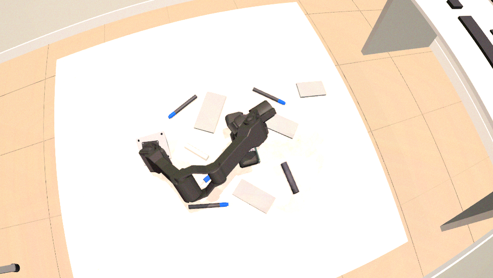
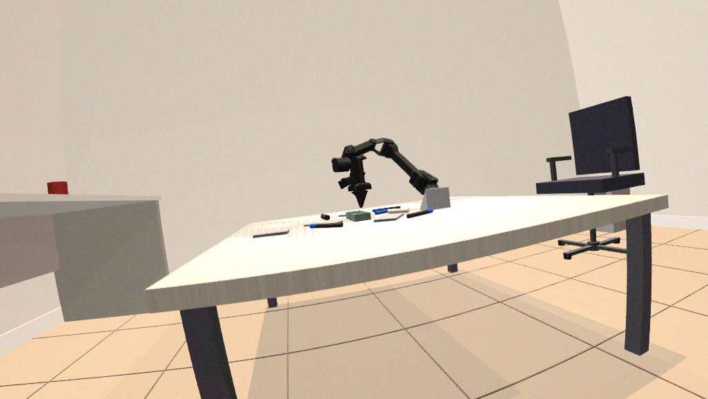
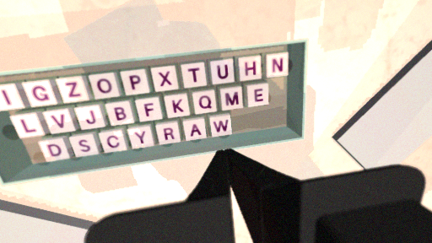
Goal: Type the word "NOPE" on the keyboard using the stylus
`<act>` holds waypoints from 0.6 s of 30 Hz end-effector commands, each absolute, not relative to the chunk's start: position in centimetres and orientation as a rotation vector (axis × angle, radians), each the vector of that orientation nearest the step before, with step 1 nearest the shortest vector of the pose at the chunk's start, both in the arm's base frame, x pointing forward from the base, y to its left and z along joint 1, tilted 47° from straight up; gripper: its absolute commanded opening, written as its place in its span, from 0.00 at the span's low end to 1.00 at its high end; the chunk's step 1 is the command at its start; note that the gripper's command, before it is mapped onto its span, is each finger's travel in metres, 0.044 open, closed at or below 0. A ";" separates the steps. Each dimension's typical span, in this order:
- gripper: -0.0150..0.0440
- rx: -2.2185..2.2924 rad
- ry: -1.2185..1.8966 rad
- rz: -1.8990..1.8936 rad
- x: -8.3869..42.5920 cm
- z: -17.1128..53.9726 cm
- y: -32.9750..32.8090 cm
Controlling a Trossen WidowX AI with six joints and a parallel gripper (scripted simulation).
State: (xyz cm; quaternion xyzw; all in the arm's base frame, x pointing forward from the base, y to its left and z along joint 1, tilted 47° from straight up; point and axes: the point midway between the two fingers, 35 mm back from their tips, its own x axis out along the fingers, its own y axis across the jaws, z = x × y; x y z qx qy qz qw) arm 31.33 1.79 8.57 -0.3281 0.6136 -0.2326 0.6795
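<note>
The teal-framed keyboard [image 2: 358,216] [image 3: 296,93] is mostly hidden under the arm in the top view. Its lettered white keys show in the wrist view: N [image 3: 277,65], O [image 3: 104,85], P [image 3: 134,82] and E [image 3: 258,94]. My gripper [image 2: 361,206] [image 3: 224,157] is shut with its fingertips together, and no stylus shows between them. In the wrist view the tips appear just off the keyboard's near edge, below W; in the exterior view they are above the keyboard. A blue rod [image 1: 206,178] [image 2: 380,211], which looks like the stylus, lies on the desk, partly under the arm in the top view.
Blue-capped dark markers [image 1: 182,106] [image 1: 269,96] [image 1: 208,205] lie around the keyboard. A thick black cylinder [image 1: 289,177], a white bar [image 1: 196,151] and several flat pale slabs [image 1: 210,112] [image 1: 253,195] [image 1: 311,89] [image 1: 284,126] also lie on the desk.
</note>
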 end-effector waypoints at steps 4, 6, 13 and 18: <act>0.25 -0.726 1.380 -0.519 31.0 5.2 5.0; 0.25 -0.727 1.379 -0.521 30.7 3.4 6.6; 0.25 -0.727 1.379 -0.521 30.6 3.2 6.7; 0.25 -0.727 1.379 -0.521 30.6 3.2 6.7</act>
